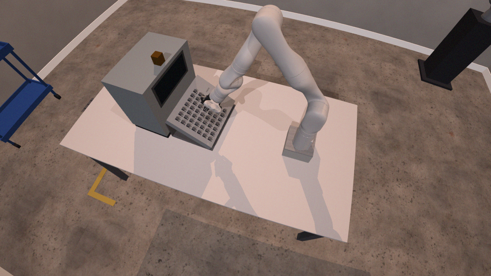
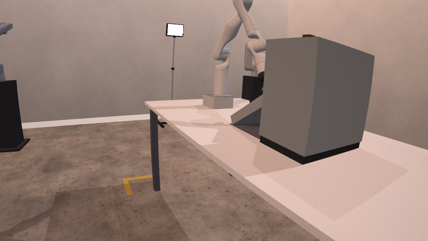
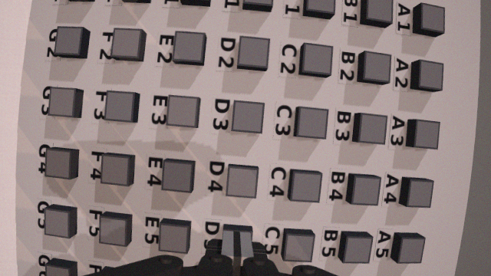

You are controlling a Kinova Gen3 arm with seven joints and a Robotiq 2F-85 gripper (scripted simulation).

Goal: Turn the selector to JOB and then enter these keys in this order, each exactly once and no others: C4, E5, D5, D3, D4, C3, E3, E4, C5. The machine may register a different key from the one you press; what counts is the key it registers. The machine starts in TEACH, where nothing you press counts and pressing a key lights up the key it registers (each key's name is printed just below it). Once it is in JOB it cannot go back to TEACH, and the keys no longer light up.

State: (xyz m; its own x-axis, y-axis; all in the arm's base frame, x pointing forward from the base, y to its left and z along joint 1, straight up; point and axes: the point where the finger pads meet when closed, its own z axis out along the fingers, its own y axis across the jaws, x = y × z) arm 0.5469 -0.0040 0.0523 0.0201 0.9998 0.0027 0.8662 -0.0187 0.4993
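Note:
The sloped keypad [image 1: 200, 134] stands before the grey machine [image 1: 128, 99] [image 2: 287, 95]. In the wrist view my gripper [image 3: 235, 249] is shut and empty, its tips over the lower part of key D5 [image 3: 238, 228]; contact cannot be told. Grey keys C4 [image 3: 304, 186], D4 [image 3: 242, 181], E4 [image 3: 178, 176], C3 [image 3: 311, 123], D3 [image 3: 248, 117], E3 [image 3: 183, 111], E5 [image 3: 174, 236] and C5 [image 3: 298, 245] show unlit. The selector is outside the wrist view and cannot be made out behind the gripper in the top view.
Columns A to G surround these keys. The machine has a dark screen [image 1: 170, 78] and an amber block [image 1: 157, 58] on top. The arm's base [image 1: 297, 154] [image 2: 217, 101] stands on the white table [image 1: 267, 178] [image 2: 373, 191]. A blue cart [image 1: 20, 106] stands left on the floor.

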